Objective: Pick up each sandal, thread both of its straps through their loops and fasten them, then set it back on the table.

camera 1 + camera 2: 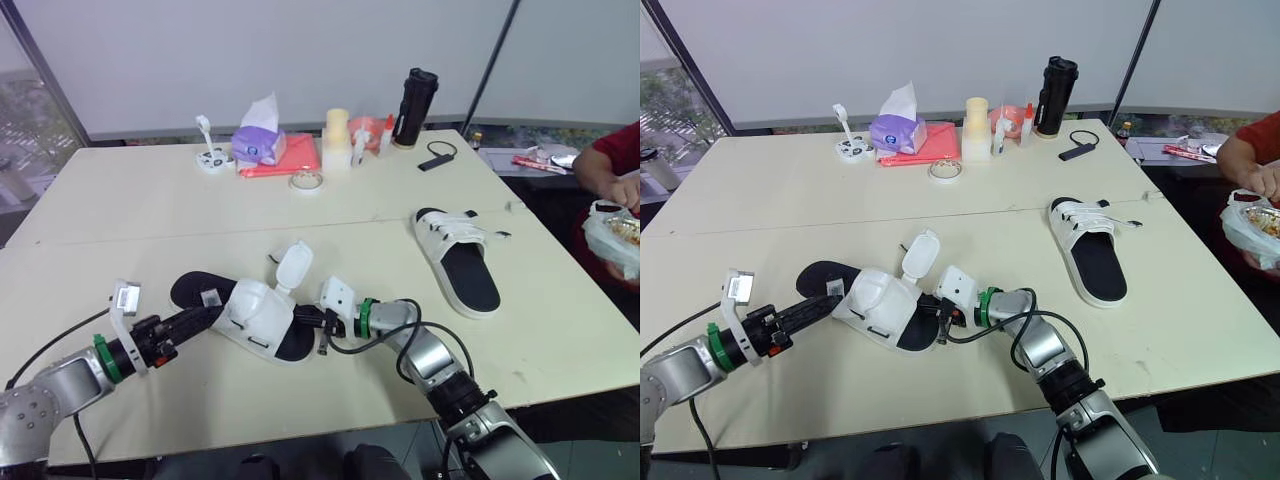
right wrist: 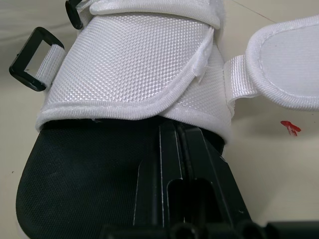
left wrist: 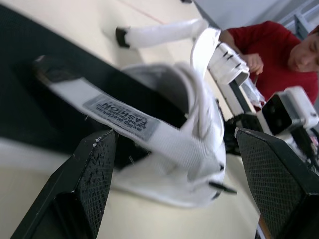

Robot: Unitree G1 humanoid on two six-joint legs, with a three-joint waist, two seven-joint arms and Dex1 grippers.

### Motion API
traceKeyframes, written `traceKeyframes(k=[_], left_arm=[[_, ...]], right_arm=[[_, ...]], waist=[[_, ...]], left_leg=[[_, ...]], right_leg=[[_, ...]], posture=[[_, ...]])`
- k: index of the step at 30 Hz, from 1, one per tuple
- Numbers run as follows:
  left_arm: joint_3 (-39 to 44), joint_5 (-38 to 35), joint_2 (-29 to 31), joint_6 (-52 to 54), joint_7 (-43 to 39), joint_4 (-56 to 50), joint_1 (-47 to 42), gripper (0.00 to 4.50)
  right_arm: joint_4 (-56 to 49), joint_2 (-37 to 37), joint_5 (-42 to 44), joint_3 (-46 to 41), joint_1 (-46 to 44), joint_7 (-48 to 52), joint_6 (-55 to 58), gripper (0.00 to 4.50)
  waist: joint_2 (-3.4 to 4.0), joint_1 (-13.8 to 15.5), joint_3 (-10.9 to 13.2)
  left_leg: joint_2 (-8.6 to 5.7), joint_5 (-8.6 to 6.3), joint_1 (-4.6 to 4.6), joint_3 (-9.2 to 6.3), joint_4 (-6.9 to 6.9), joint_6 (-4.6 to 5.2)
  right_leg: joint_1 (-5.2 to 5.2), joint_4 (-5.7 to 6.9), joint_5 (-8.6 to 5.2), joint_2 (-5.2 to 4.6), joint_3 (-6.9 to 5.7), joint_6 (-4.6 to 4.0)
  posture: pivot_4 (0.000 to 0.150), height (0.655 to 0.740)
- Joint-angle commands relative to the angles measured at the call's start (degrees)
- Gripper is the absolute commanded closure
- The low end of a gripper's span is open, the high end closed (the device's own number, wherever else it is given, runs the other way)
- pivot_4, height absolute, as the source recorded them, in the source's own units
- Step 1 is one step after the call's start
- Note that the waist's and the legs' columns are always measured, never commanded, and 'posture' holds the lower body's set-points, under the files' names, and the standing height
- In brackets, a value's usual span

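Sandal flanked at both ends, flap loose

You have it flat on the desk, on the near half. The left gripper is spread around the rear strap. The right gripper is clenched empty, tips under the toe upper, likely steadying it. Front flap stands unfastened. Second sandal lies well right, near a person
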Motion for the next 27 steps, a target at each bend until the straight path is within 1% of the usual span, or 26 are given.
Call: traceKeyframes(k=[1,3,5,8,9,12,18,23,27], left_arm=[[-0.82,1.82,-0.87,-1.17,0.71,1.07,-2.13,0.86],[-1.08,2.21,-1.54,-1.21,0.97,1.71,-3.23,1.50],[-1.35,2.46,-2.03,-1.11,0.99,1.92,-3.87,2.47],[-1.56,3.00,-2.74,-1.11,1.02,1.98,-4.39,4.05],[-1.16,2.72,-3.14,-1.13,1.38,2.17,-4.77,4.44],[0.60,0.87,-3.48,-0.50,1.95,2.21,-5.66,4.44],[1.40,-6.11,2.13,3.73,-3.86,-3.95,-7.38,4.44],[0.07,-7.88,5.00,5.23,-7.31,-6.26,-8.41,4.44],[-0.92,-8.21,5.46,5.65,-7.96,-6.48,-9.57,4.44]], right_arm=[[4.30,-1.17,-3.01,2.08,2.74,-0.21,3.24,4.50],[4.22,-1.15,-3.01,2.10,2.82,-0.30,3.27,4.50],[4.14,-1.15,-3.02,2.11,2.88,-0.39,3.29,4.50],[4.12,-1.14,-3.04,2.09,2.97,-0.58,3.27,4.50],[4.13,-1.16,-3.05,2.09,2.99,-0.61,3.25,4.50],[4.03,-1.23,-3.10,2.14,3.10,-0.62,3.24,4.50],[4.11,-1.45,-3.22,2.31,3.14,-0.35,3.12,4.50],[4.85,-1.43,-3.47,2.40,2.67,-0.27,2.69,4.50],[5.11,-1.46,-3.42,2.27,2.47,-0.31,2.63,4.50]], waist=[[0.00,0.02,0.00],[0.00,-0.02,0.00],[-0.01,0.01,-0.01],[-0.02,0.01,-0.01],[-0.01,0.01,-0.01],[-0.02,0.01,-0.02],[-0.05,-0.01,-0.01],[0.05,-0.11,0.03],[0.03,-0.07,0.04]], left_leg=[[-0.01,0.00,0.00,0.01,0.00,0.00],[-0.02,0.00,-0.01,0.00,0.00,0.00],[-0.02,0.00,0.00,0.01,0.00,0.00],[-0.02,0.00,0.00,0.00,0.00,-0.01],[-0.02,0.00,0.01,0.00,0.00,-0.01],[-0.02,0.01,0.01,0.00,0.00,-0.01],[-0.02,0.01,0.00,-0.01,0.00,-0.02],[-0.05,0.02,0.01,0.01,-0.01,-0.03],[-0.04,0.02,-0.05,-0.01,-0.01,-0.03]], right_leg=[[0.00,0.00,0.00,0.01,0.00,0.00],[0.00,0.00,0.00,0.03,-0.01,0.01],[0.00,0.00,0.01,0.03,-0.01,0.02],[0.02,0.00,0.01,0.05,-0.01,0.02],[0.02,0.00,0.01,0.05,-0.01,0.02],[0.04,0.00,0.01,0.05,-0.01,0.02],[0.02,0.00,0.01,0.07,-0.02,0.03],[0.01,-0.01,0.01,0.10,0.00,0.02],[-0.04,0.00,0.01,0.18,-0.01,0.02]], posture=[[0.150,0.7400],[0.150,0.7400],[0.150,0.7400],[0.150,0.7400],[0.150,0.7400],[0.150,0.7400],[0.150,0.7400],[0.150,0.7400],[0.150,0.7400]])
